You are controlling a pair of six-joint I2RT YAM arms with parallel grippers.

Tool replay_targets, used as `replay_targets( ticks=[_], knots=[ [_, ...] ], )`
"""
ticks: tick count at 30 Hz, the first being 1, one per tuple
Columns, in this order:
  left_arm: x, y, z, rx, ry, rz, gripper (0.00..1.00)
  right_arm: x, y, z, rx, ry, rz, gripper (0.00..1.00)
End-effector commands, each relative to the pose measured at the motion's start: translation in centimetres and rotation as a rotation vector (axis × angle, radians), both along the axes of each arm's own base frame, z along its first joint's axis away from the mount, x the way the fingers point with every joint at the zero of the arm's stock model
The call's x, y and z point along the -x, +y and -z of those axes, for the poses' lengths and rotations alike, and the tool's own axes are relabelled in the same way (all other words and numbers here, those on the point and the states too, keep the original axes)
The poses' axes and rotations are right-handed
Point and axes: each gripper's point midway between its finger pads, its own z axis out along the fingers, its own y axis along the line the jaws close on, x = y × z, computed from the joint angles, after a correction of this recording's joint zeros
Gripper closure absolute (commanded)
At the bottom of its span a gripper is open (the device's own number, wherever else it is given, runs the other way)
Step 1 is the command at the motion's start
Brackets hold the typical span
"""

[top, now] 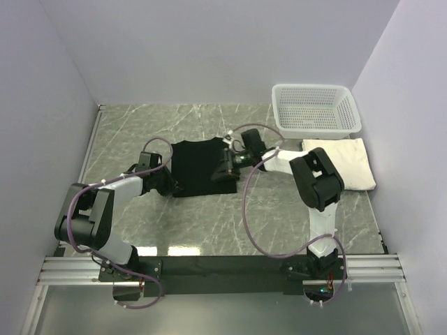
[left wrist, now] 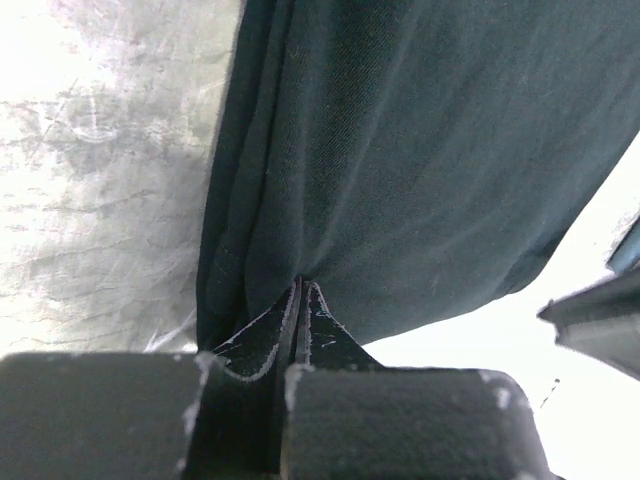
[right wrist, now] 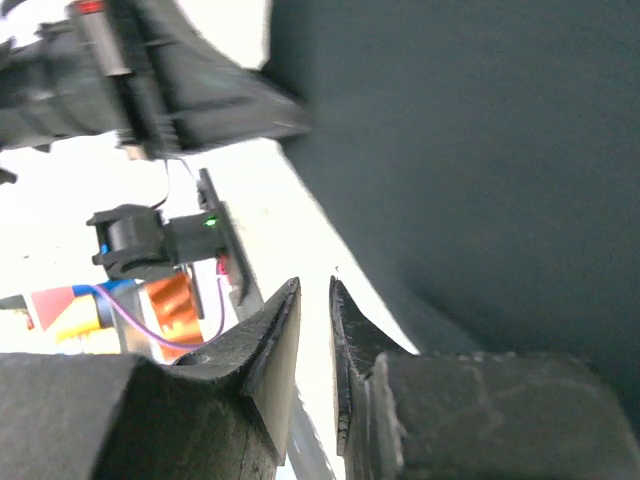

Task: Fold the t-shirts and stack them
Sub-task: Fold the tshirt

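The left gripper is pressed fully together. Its two fingers meet with no gap, and folds of the black t-shirt gather right at their tips, so it is pinching the cloth's edge. Seen from above, this pinch sits at the shirt's 8 o'clock corner.

The right gripper stands slightly spread. A narrow slit shows between its fingers, and nothing is visible inside that slit. The black cloth lies just beside the finger at 3 o'clock in the wrist view. From above, this gripper is at the 3 o'clock edge of the shirt.

The black t-shirt lies as a flat, roughly square shape on the middle of the grey marbled table, between the two grippers. At 3 o'clock from it, apart from it, the cream-white t-shirt lies as a folded block. A white mesh basket stands at 12 o'clock of that block, just beside it.
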Motion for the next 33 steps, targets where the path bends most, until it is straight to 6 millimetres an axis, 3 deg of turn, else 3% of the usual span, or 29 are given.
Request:
replay_targets(
  ticks=[1, 2, 3, 7, 8, 12, 16, 17, 19, 20, 23, 24, 27, 30, 33],
  knots=[
    [1.3, 1.8, 1.4, -0.095, 0.053, -0.013, 0.99, 0.5, 4.7, -3.1, -0.088, -0.076, -0.091, 0.75],
    [1.2, 2.1, 1.5, -0.106, 0.056, -0.021, 0.99, 0.1, 5.5, -3.1, -0.093, -0.088, -0.095, 0.75],
    [1.2, 2.2, 1.5, -0.115, 0.056, -0.025, 0.99, 0.1, 5.9, -1.5, -0.079, -0.059, -0.101, 0.75],
    [1.7, 3.0, 2.1, -0.151, 0.083, -0.056, 0.99, -0.3, 6.6, 1.7, -0.062, 0.005, -0.073, 0.75],
    [1.8, 3.2, 2.2, -0.160, 0.091, -0.061, 0.99, -0.4, 6.1, 3.3, -0.037, 0.035, -0.059, 0.75],
    [2.2, 4.6, 2.4, -0.207, 0.110, -0.109, 0.99, -0.4, 4.3, 5.7, 0.011, 0.085, -0.025, 0.75],
    [0.8, 5.1, -0.1, -0.238, 0.024, -0.110, 0.99, -1.0, 2.7, 2.8, 0.028, 0.009, 0.003, 0.74],
    [0.6, 5.3, -0.8, -0.252, 0.010, -0.108, 0.98, -1.1, 2.1, 0.6, 0.041, -0.022, 0.011, 0.73],
    [-0.1, 5.1, -3.1, -0.287, -0.073, -0.074, 0.89, -2.4, 0.9, -1.1, 0.091, -0.114, 0.049, 0.70],
    [-0.8, 5.2, -4.8, -0.314, -0.125, -0.074, 0.86, -2.4, 0.0, -3.1, 0.116, -0.139, 0.068, 0.66],
    [-2.0, 4.2, -8.2, -0.413, -0.249, -0.020, 0.64, -3.7, -3.5, -5.2, 0.238, -0.225, 0.164, 0.54],
    [-2.0, 3.8, -9.4, -0.441, -0.292, 0.007, 0.53, -3.9, -4.6, -5.3, 0.280, -0.248, 0.185, 0.52],
    [-2.1, 0.2, -12.3, -0.482, -0.418, 0.110, 0.34, -4.5, -9.4, -5.9, 0.435, -0.277, 0.315, 0.41],
    [-2.3, -3.3, -14.4, -0.504, -0.528, 0.203, 0.24, -4.4, -14.0, -6.2, 0.540, -0.257, 0.442, 0.31],
    [-2.3, -5.8, -14.0, -0.585, -0.579, 0.305, 0.20, -3.7, -18.1, -6.4, 0.598, -0.224, 0.562, 0.25]
  ],
)
